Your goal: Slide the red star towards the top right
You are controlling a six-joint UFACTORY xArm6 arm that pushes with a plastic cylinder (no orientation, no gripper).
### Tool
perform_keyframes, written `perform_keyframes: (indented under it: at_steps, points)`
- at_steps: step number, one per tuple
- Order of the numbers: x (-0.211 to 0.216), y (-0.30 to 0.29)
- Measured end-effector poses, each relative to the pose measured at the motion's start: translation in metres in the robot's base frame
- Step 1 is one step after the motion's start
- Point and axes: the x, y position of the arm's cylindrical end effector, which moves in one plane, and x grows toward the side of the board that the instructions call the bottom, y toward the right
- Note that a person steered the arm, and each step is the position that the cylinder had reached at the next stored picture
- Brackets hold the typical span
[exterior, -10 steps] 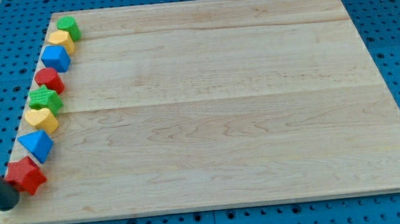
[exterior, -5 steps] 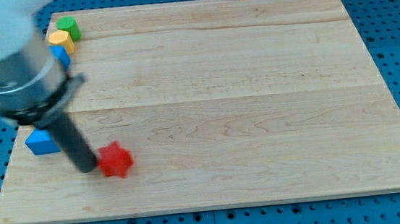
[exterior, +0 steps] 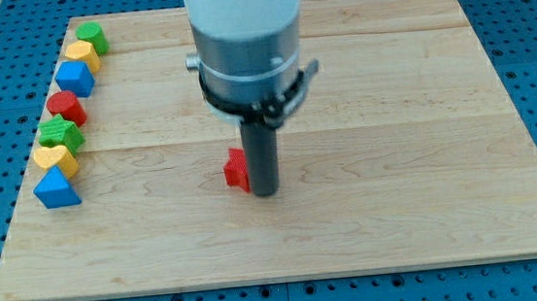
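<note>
Mid-push. Red star near bench centre, partly hidden behind my tip, which touches its right side. No gripper here, just the rod, holding nothing. Next: get to the star's lower left, push toward top right.

red star: my rod covers its right part, shape hardly readable | my tip: contact with star unclear | arm: cut off at the view's top | far-left blocks: shapes partly overlapping
</note>
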Motion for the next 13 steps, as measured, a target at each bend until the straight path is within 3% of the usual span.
perform_keyframes:
  at_steps: [1,3,4,5,6,7,9,10,11,13]
  points:
    - [0.026,-0.004]
    - [-0.047,-0.047]
    - [-0.118,0.007]
    - [-0.128,0.091]
    - [-0.106,0.046]
    - [-0.098,0.08]
    - [-0.145,0.198]
    - [-0.192,0.181]
    - [-0.18,0.164]
    - [-0.228,0.162]
